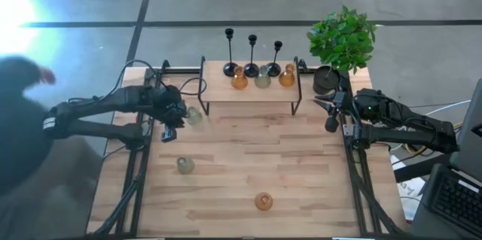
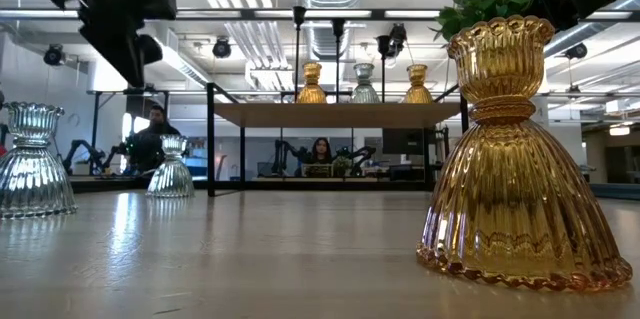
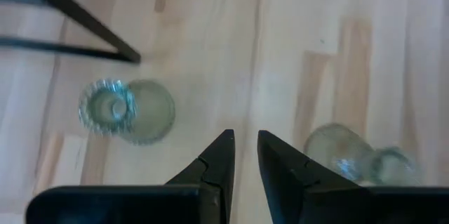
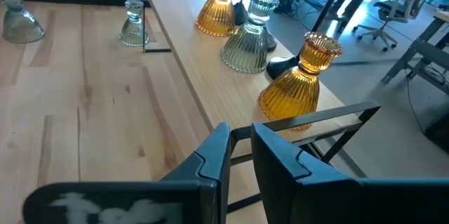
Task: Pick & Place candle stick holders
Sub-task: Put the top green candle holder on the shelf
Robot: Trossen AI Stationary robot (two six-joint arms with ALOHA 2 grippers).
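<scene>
The left gripper (image 1: 170, 123) hangs at centre left of the high view over the light wooden slatted table (image 1: 248, 180), its two dark fingers (image 3: 214, 164) drawn to a narrow gap and holding nothing; a pale green ribbed glass holder (image 1: 194, 116) stands just beside it, and in the left wrist view a second pale holder (image 3: 354, 155) is partly cut off behind the fingers. The right gripper (image 1: 332, 113) waits at centre right, beside the table's right edge, its fingers (image 4: 210, 157) likewise narrowed and empty. Loose on the table are three glass holders: the one by the left gripper, another pale green one (image 1: 185, 165) at lower left, and an amber ribbed glass holder (image 1: 263, 201) at lower centre, which fills the right of the low view. On the raised wooden shelf with a black wire frame (image 1: 218, 89) at upper centre stand three more glass holders, amber (image 1: 239, 80), pale green (image 1: 262, 79) and amber (image 1: 287, 77), with three slim black candlesticks (image 1: 251, 56) behind them; their bases are partly hidden by the glass. A black pot with a leafy green plant (image 1: 343, 41) stands at upper right, its pot partly covered by leaves. A blurred dark figure (image 1: 19, 120) is cut off at the left edge.
</scene>
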